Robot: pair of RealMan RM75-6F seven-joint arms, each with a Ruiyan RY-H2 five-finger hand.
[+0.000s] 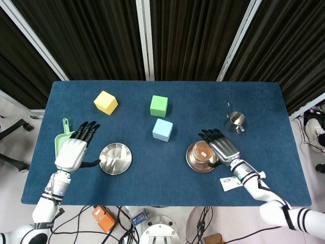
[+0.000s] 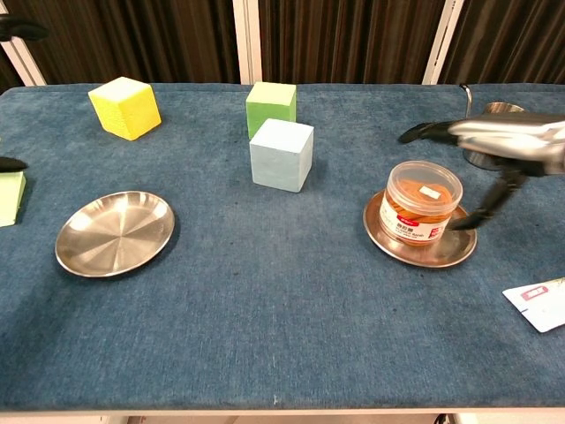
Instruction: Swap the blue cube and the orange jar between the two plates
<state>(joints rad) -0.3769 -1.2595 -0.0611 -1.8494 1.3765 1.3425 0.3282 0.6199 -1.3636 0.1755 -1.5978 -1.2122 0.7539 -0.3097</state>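
— Where does the head view look from?
— High above, facing almost straight down; it takes in the whole tabletop, the curtains beyond and floor at both sides.
— And the chest view?
— Low at the near edge, looking across the tabletop toward the curtains, much closer.
— What do they share?
— The middle: both plates, the cubes and the jar.

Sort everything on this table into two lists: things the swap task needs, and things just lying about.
Needed for the swap:
blue cube
orange jar
empty plate
plate under the jar
right hand, open beside the jar
left hand, open by the empty plate

Just lying about:
yellow cube
green cube
green dustpan
steel pitcher
tube
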